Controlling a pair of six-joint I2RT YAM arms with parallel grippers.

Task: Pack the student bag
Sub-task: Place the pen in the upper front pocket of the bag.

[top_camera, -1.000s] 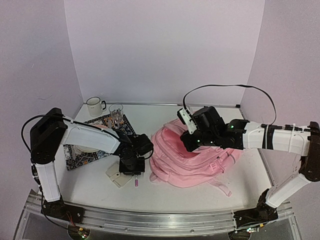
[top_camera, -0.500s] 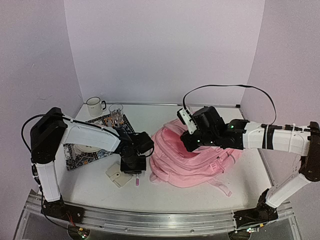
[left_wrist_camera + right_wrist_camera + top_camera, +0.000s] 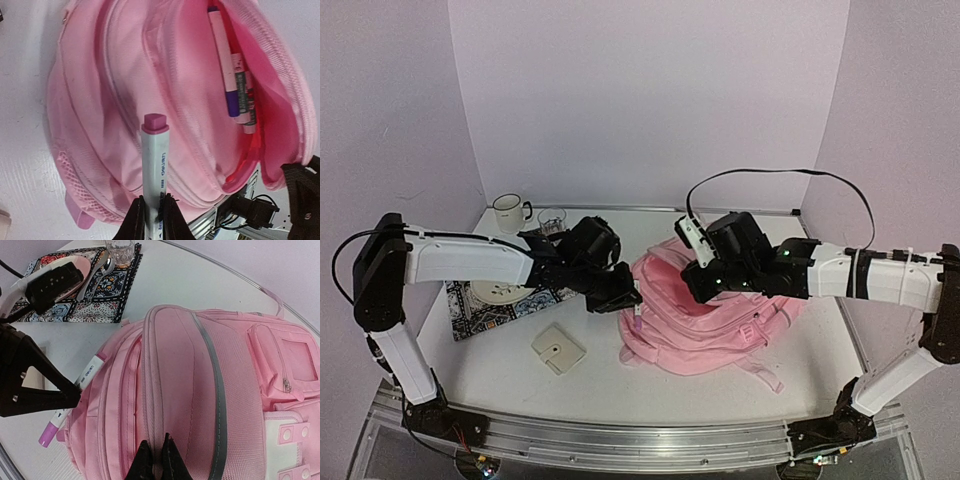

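- student bag (image 3: pixel 705 330) lies flat on the table (image 3: pixel 650 400), right of centre, with one pocket gaping and markers (image 3: pixel 227 70) inside.
- right gripper (image 3: pixel 156 452) is closed, pinching the bag's fabric near its 12 o'clock side in the top view.
- left gripper (image 3: pixel 630 298) is at the bag's 9 o'clock edge, clamped on a pink-capped marker (image 3: pixel 154 160) whose far end is over the bag.
- cream case (image 3: pixel 558 349) sits at the bag's 8 o'clock, apart from it.
- placemat (image 3: pixel 480 310) is farther out at 9 o'clock.
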